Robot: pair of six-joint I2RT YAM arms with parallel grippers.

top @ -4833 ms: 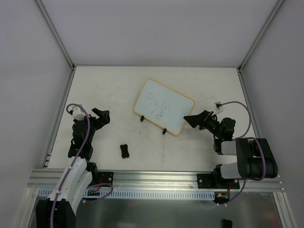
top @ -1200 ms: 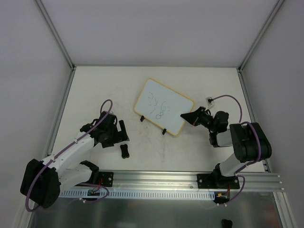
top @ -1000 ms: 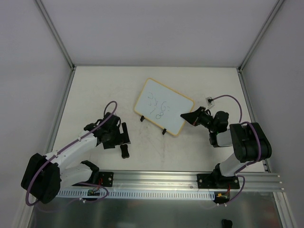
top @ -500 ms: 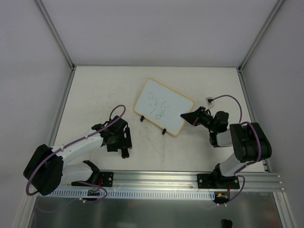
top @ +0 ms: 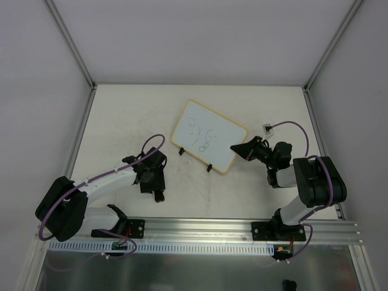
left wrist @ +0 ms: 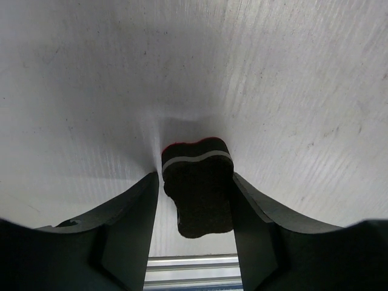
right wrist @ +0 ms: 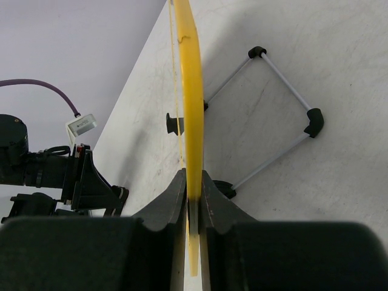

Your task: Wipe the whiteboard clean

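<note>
Left gripper (top: 158,189) has swung in from far left of the eraser (top: 159,196) and now sits over it; whiteboard (top: 210,136) and right gripper (top: 237,148) unchanged over the last second.

Left wrist view: fingers (left wrist: 130,230) straddle the eraser (left wrist: 198,194), one on each side, pads at or just off its sides. Jaws spread to eraser width; cannot tell if they are actually gripping. Eraser rests on the table (left wrist: 291,91).

Whiteboard sits beyond and right of the eraser, propped on two black feet (top: 182,151), written face tilted up with dark scribbles (top: 203,134) on it. Long axis runs diagonally, from far-left to near-right.

Right gripper is well right of the eraser, at the board's short right-hand edge. Right wrist view: board edge (right wrist: 193,109) seen edge-on, running straight into the gripper (right wrist: 193,182), jaws nearly closed and pinching the frame. Wire stand (right wrist: 285,115) visible behind the board.
</note>
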